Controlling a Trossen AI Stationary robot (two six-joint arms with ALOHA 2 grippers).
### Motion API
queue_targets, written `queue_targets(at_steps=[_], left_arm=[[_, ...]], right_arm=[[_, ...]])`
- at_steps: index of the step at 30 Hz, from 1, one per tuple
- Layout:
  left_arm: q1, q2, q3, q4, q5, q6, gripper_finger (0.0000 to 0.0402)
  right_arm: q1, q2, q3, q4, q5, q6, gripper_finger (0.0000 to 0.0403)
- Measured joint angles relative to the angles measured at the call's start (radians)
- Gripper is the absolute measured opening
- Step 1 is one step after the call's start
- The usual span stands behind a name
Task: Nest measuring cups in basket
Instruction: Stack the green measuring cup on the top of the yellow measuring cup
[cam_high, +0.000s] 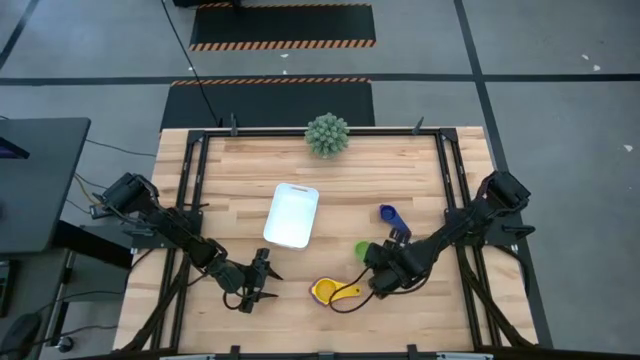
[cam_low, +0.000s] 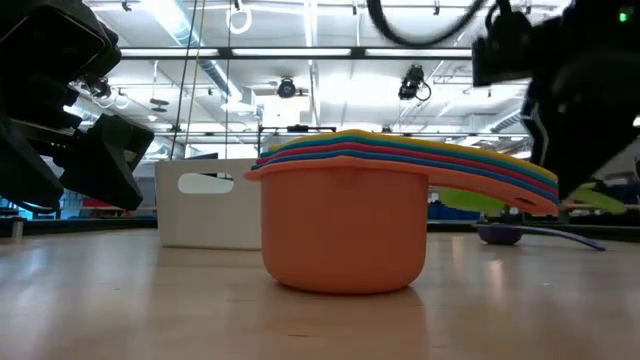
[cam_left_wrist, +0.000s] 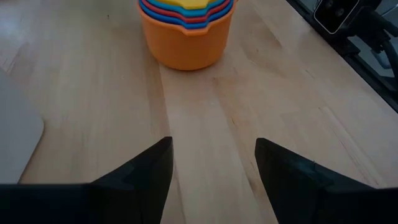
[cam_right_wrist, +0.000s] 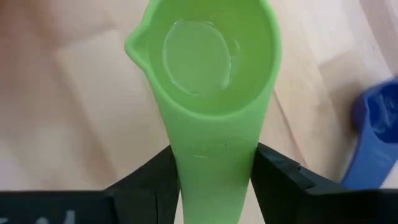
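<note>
Several measuring cups are nested in the orange one as a stack (cam_high: 325, 291) (cam_low: 345, 235) (cam_left_wrist: 186, 31), standing on its base near the table's near edge, handles toward the right. My right gripper (cam_high: 373, 262) (cam_right_wrist: 214, 155) is just right of the stack, shut on the green cup (cam_high: 361, 248) (cam_right_wrist: 205, 56). The dark blue cup (cam_high: 388, 213) (cam_right_wrist: 376, 130) rests on the table beyond it. The white basket (cam_high: 291, 214) (cam_low: 205, 215) sits mid-table. My left gripper (cam_high: 255, 280) (cam_left_wrist: 211, 155) is open, left of the stack and facing it. My right gripper pinches the green cup's flat handle (cam_right_wrist: 214, 146) between its two fingers, close to the bowl. The fingers point steeply down across the handle, coming from the table's right side. The bowl juts out ahead of the fingertips, mouth up, about level.
A spiky green ball plant (cam_high: 327, 134) stands at the middle of the far edge. Black frame rails (cam_high: 190, 190) run along the table's left and right sides. Bare wood lies between my left gripper and the stack, and around the basket.
</note>
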Motion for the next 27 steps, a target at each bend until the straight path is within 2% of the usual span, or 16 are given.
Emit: queue_targets(at_steps=[11,19,27], left_arm=[[0.000,0.000,0.000,0.000,0.000,-0.012,0.0233],[0.000,0.000,0.000,0.003,0.000,-0.013,0.0233],[0.001,0.000,0.000,0.003,0.000,-0.016,0.0233]], right_arm=[[0.029,0.000,0.158,0.008,0.021,-0.064,0.0178],[0.048,0.000,0.190,0.285,0.019,-0.185,0.0178],[0.053,0.045,0.192,0.354,-0.010,-0.197,0.0178]])
